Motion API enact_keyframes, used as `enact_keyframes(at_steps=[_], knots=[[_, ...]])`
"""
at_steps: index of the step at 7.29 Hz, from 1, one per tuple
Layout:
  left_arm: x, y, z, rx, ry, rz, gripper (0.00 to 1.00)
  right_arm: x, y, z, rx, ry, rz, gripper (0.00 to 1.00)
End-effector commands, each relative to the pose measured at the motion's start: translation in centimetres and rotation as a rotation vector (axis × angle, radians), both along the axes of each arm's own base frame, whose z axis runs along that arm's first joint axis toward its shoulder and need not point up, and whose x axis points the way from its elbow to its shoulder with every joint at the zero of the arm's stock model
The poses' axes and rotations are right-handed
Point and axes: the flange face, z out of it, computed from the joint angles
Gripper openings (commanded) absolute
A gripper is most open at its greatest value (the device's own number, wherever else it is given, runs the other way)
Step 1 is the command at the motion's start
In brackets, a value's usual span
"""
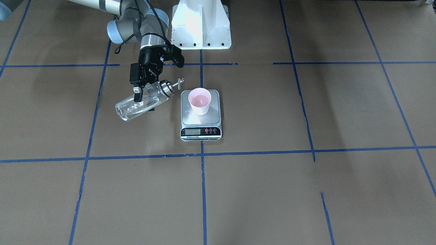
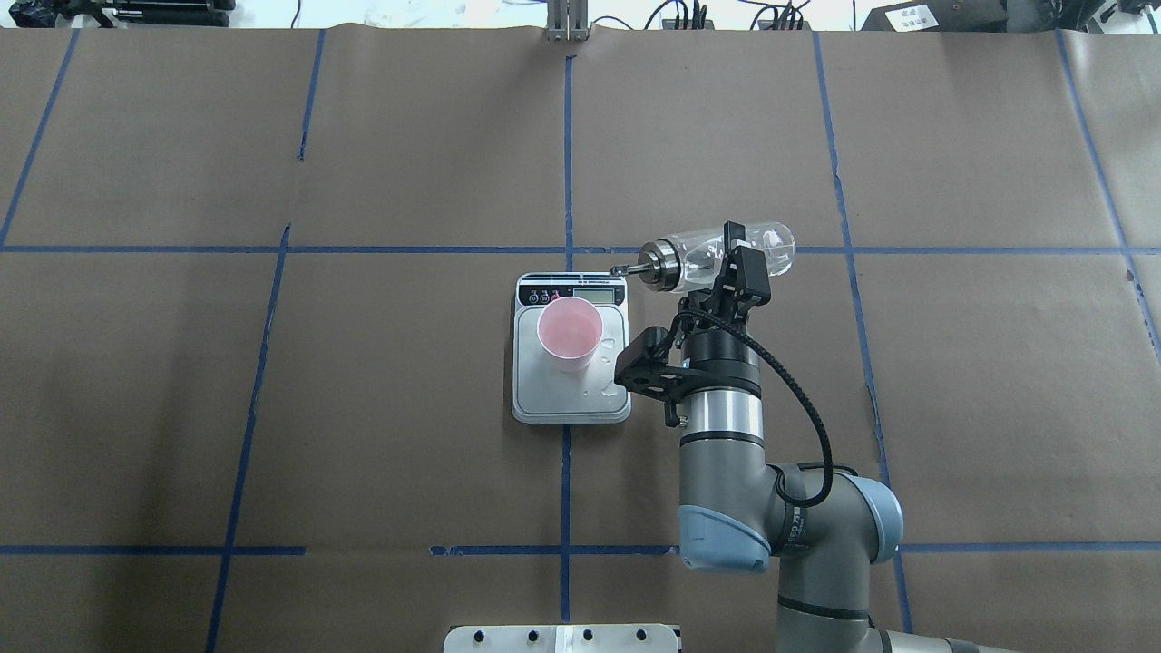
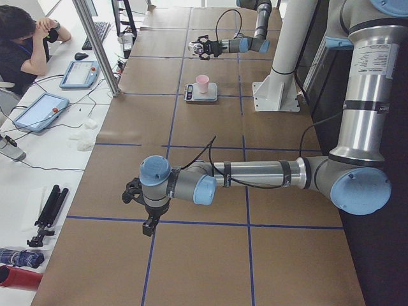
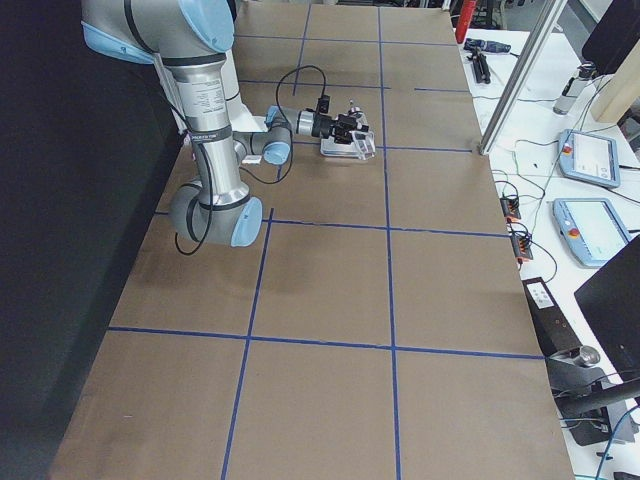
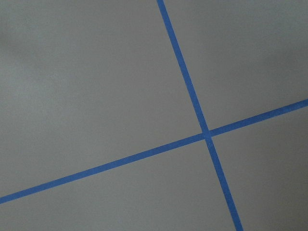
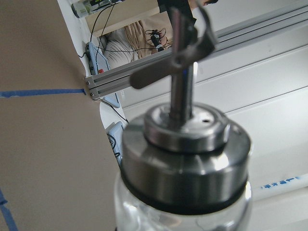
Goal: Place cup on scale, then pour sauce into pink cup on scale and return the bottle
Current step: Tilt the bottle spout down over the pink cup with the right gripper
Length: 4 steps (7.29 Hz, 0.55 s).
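The right gripper [image 2: 736, 260] is closed around the smooth glass bottle [image 2: 775, 245]. To its left, the tapered cup [image 2: 569, 332] stands on the steel scale [image 2: 571, 413]. The left gripper [image 3: 143, 211] is empty; open or closed: cannot tell.

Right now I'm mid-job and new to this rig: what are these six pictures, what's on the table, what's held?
Two robot arms work at a paper-covered table. Two pictures look down on it, one from behind the robot, one facing it; two look along it from its ends; two come from wrist cameras. The pink cup stands on the scale. The right gripper is shut on the glass bottle, held off the table nearly on its side, spout towards the scale but not over the cup. The left arm is far along the table; its wrist camera shows only paper and blue tape.
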Motion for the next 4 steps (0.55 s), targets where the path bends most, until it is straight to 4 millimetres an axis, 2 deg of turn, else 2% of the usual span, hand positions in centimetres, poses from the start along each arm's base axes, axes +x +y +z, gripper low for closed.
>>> enact_keyframes(at_steps=[1, 4], knots=[[-0.01, -0.25, -0.19, 0.003, -0.002, 0.000, 1.00, -0.74, 0.18, 0.24, 0.020, 0.132, 0.019, 0.00], [0.00, -0.31, -0.20, 0.002, 0.000, -0.001, 1.00, -0.84, 0.22, 0.32, 0.023, 0.272, 0.018, 0.00]])
